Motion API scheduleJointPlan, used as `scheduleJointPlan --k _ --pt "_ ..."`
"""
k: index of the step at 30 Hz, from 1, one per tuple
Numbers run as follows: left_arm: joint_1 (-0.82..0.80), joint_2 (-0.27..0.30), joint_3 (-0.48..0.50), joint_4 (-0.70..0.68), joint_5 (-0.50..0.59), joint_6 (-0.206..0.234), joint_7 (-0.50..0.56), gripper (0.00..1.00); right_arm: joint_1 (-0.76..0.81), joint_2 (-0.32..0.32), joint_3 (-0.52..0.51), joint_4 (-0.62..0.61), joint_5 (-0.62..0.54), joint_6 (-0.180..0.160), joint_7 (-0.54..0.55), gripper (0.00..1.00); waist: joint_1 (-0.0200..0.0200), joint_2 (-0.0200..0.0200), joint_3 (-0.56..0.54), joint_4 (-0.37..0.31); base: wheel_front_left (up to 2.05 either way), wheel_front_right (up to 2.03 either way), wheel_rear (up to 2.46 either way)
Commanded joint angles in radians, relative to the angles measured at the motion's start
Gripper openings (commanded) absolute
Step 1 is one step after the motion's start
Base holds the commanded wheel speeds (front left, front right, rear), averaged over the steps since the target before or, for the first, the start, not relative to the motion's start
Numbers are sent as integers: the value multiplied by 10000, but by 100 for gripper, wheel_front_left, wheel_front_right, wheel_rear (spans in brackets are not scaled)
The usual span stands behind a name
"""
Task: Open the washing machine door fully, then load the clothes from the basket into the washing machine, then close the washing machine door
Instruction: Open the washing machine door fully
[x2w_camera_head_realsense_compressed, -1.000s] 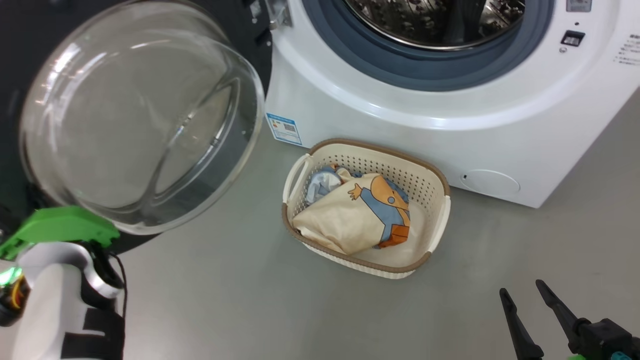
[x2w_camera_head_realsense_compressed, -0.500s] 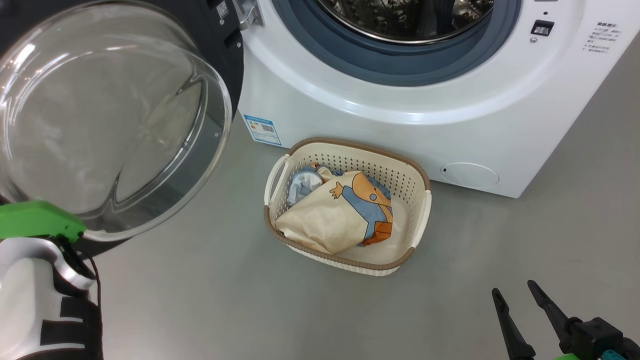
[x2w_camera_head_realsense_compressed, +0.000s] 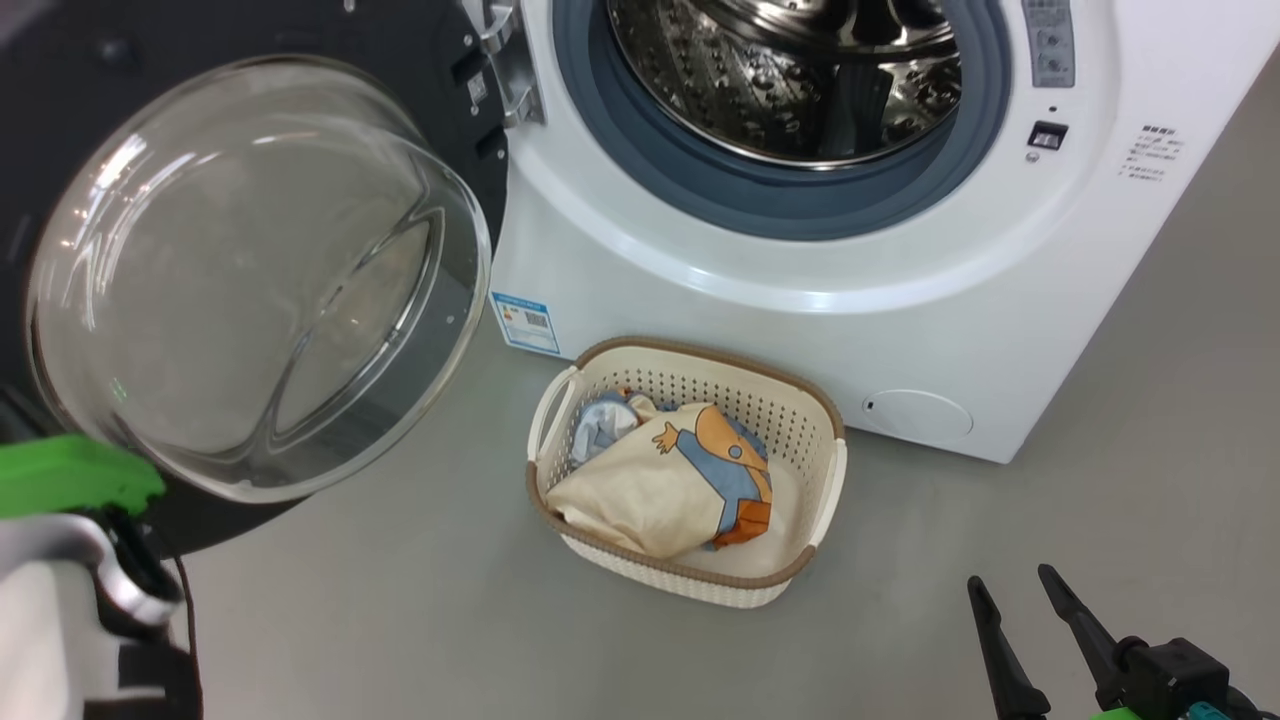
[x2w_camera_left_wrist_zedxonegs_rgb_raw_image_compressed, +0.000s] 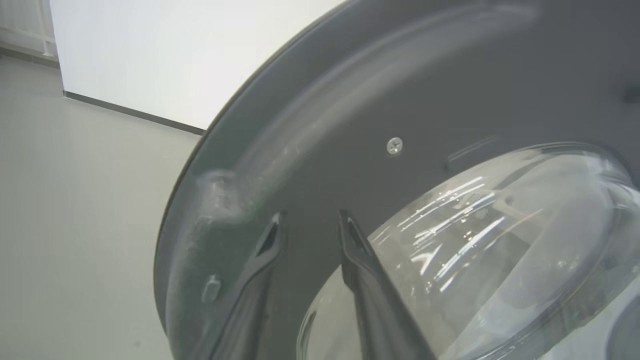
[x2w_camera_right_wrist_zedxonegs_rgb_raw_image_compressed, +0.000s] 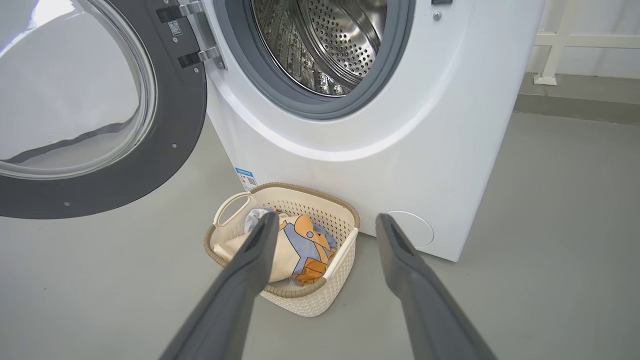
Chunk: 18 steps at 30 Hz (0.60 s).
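The head has tipped up. The whole picture has slid, and that is the camera moving, not the things.

The washing machine (x2w_camera_head_realsense_compressed: 700, 330) now shows far more of its steel drum (x2w_camera_head_realsense_compressed: 780, 80), bare and open to us, where a moment ago only its lower lip was in shot. The washing machine door (x2w_camera_head_realsense_compressed: 250, 270) is out on the left, swung well clear of the opening with its glass bowl bulging toward us. Against the machine it sits much as it did a second ago, so I'd call the opening step done, or all but done.

Down on the floor (x2w_camera_head_realsense_compressed: 450, 620), the basket (x2w_camera_head_realsense_compressed: 690, 588) stands just in front of the machine, below the opening and right of the blue label (x2w_camera_head_realsense_compressed: 525, 322). It hasn't budged. The clothes (x2w_camera_head_realsense_compressed: 650, 480) are all inside it, the cream one on top and the light blue one (x2w_camera_head_realsense_compressed: 600, 425) tucked at the far left. Nothing is loaded yet.

The left gripper (x2w_camera_left_wrist_zedxonegs_rgb_raw_image_compressed: 311, 215) has its fingers apart, tips close to the door's dark inner rim beside the glass. I can't tell whether they touch it.

The right gripper (x2w_camera_head_realsense_compressed: 1008, 575) waits at the near right with its fingers apart and nothing in them, well apart from the basket. With the drum now in sight, loading looks to be next, and that right arm is the better placed for it.
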Motion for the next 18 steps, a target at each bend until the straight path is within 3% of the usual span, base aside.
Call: scheduleJointPlan --k 1,7,18 --pt "176 312 173 -472 218 -116 -60 100 -46 -56 187 -246 85 16 -120 100 0 0 -177 -125 0 0 0" --pt "1530 122 -567 -2409 362 -702 -60 100 -73 91 22 -365 26 16 -120 100 0 0 -360 -586 0 0 0" --pt "3887 58 -2531 -4895 -1209 -1833 -60 100 1 215 -8 -723 -188 16 -120 100 0 0 -736 -1971 0 0 0"
